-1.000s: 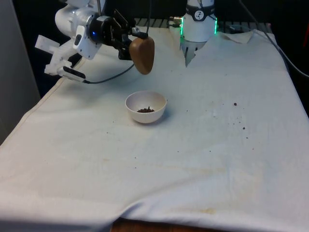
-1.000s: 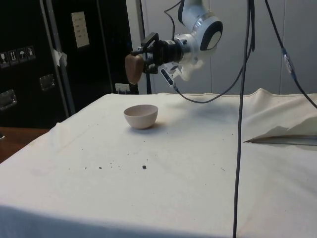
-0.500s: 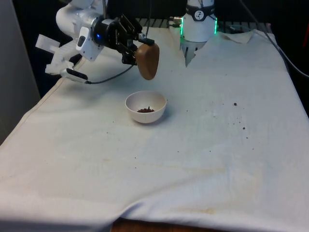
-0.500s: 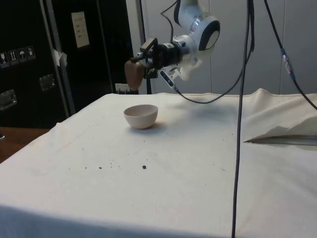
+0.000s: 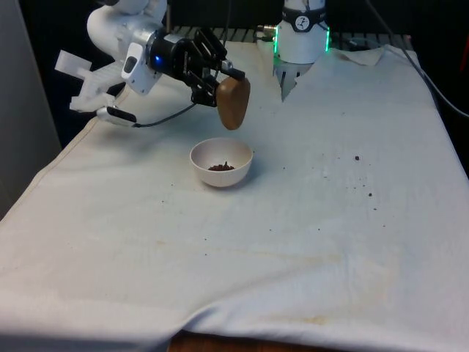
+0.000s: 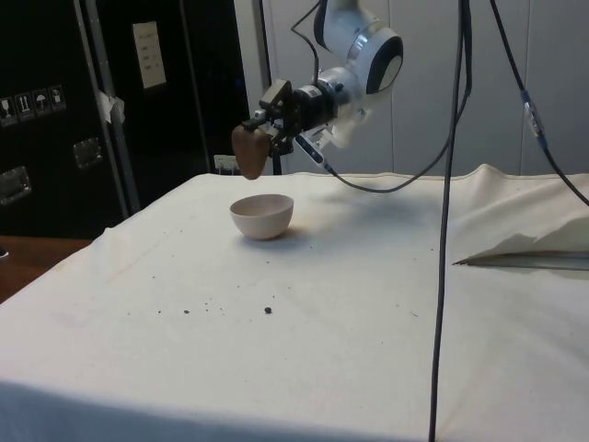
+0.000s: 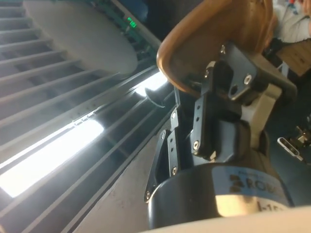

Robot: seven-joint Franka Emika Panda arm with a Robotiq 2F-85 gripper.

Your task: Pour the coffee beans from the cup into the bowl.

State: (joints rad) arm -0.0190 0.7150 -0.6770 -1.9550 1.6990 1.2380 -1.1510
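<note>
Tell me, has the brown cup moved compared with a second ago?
Yes. In the front view the cup, held in the end effector, has shifted toward the front view's right and dropped closer to the white bowl, which stays put on the cloth.

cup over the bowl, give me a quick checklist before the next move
1. Grip: the gripper holds the brown cup, jaws clamped on its rim in the wrist view: ok.
2. Cup height: it hangs well above the white bowl, no contact: ok.
3. Cup alignment: in the front and side views it hangs roughly over the bowl, slightly off the middle: ok.
4. Beans in the bowl: a small dark heap lies inside: ok.
5. Beans left in the cup: its inside is hidden: cannot tell.
6. Spills: loose beans lie on the cloth towards the front view's right: not ok.
</note>
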